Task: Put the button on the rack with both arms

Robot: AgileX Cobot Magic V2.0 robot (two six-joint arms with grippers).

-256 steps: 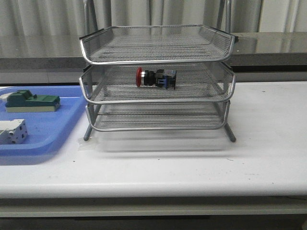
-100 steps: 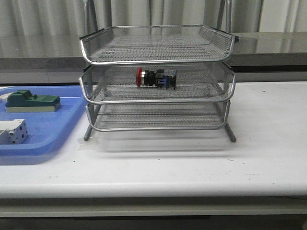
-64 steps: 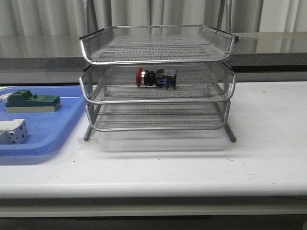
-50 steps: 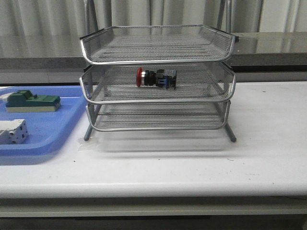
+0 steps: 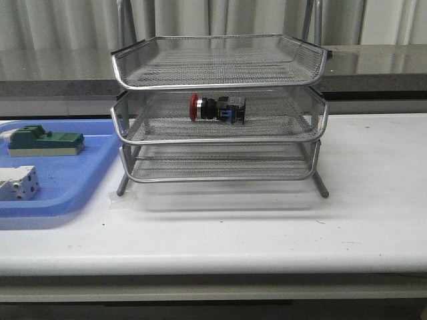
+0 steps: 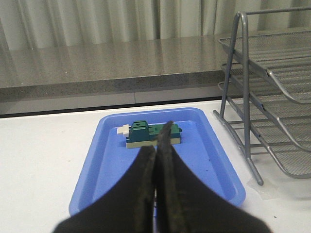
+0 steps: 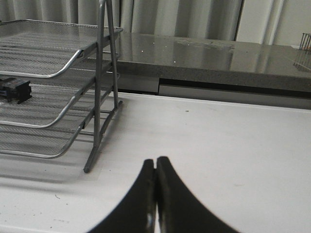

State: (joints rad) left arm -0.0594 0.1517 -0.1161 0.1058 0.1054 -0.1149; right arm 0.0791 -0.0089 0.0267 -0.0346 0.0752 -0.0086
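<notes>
The button (image 5: 217, 109), with its red cap, black barrel and blue rear block, lies on its side in the middle tier of the silver wire-mesh rack (image 5: 219, 80). Its black end shows in the right wrist view (image 7: 15, 91). No arm shows in the front view. My left gripper (image 6: 156, 141) is shut and empty, over the blue tray. My right gripper (image 7: 155, 161) is shut and empty, above the white table to the right of the rack (image 7: 102, 87).
A flat blue tray (image 5: 73, 180) sits left of the rack and holds a green block (image 5: 43, 141) and a white-grey boxy part (image 5: 17, 183). The tray (image 6: 214, 155) and green block (image 6: 146, 133) show in the left wrist view, with the rack's legs (image 6: 243, 97) beside them.
</notes>
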